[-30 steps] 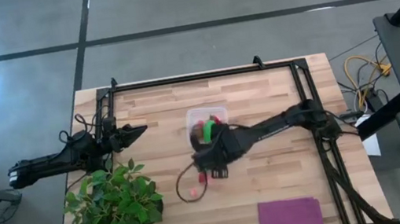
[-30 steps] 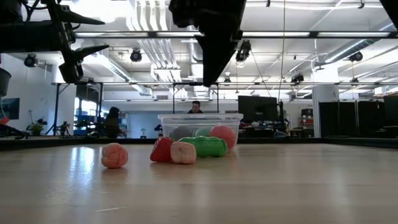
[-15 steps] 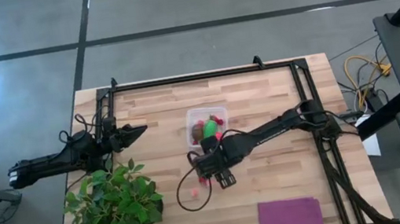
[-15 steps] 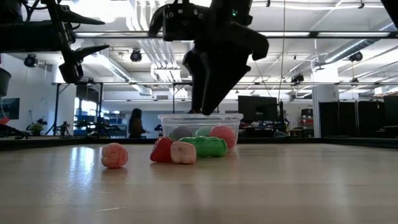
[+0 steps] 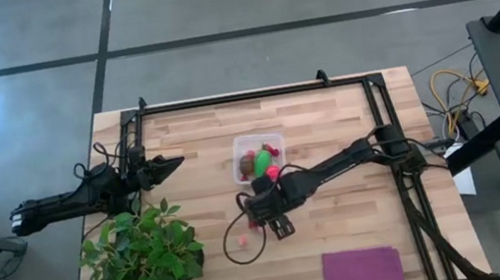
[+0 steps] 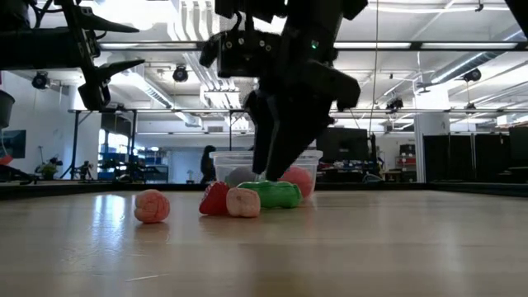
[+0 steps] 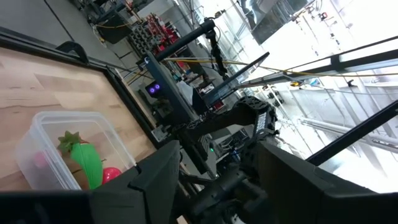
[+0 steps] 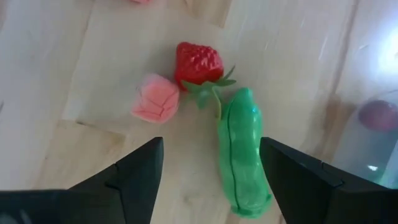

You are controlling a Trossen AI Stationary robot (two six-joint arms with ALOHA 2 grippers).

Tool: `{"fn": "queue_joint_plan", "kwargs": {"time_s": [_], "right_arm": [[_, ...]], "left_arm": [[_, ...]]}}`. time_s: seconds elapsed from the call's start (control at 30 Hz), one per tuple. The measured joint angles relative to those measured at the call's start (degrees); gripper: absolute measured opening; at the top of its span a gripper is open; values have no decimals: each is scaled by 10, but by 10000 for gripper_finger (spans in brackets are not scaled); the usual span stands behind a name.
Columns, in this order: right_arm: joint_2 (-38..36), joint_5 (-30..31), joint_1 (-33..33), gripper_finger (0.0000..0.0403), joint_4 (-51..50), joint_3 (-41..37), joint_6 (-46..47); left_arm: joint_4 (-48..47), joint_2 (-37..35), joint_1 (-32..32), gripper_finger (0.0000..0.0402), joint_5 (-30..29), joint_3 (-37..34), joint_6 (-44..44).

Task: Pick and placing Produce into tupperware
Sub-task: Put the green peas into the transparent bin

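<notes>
The clear tupperware [image 5: 258,157] stands mid-table and holds a green piece [image 7: 87,163], a red one and a brownish ball [image 6: 240,176]. Just near of it, on the wood, lie a green pod [image 8: 242,155], a strawberry [image 8: 198,61] and a pink piece [image 8: 155,98]. Another pink piece [image 6: 152,206] lies farther off [image 5: 243,243]. My right gripper [image 8: 211,149] is open and hovers low over the pod and strawberry [image 6: 266,161], touching nothing. My left gripper [image 5: 170,164] is open and waits above the table's left side.
A leafy potted plant [image 5: 143,257] stands at the near left. A flat purple mat [image 5: 362,270] lies at the near right. A black frame [image 5: 253,94] runs along the table's far and side edges. Bare wood lies between the tupperware and the mat.
My right gripper has moved from over the tupperware a little toward the near edge. It has come down toward the green pod and strawberry, staying open. The produce on the table has not moved.
</notes>
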Motion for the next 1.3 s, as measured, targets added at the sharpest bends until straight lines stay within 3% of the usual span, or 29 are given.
{"fn": "queue_joint_plan", "kwargs": {"time_s": [0.5,0.73,1.3], "right_arm": [[0,33,-3,243,15,-24,66],[1,32,-5,219,18,-15,62],[7,28,-17,232,23,-10,6]], "left_arm": [[0,0,0,201,0,0,0],[0,0,0,201,0,0,0],[0,0,0,201,0,0,0]]}}
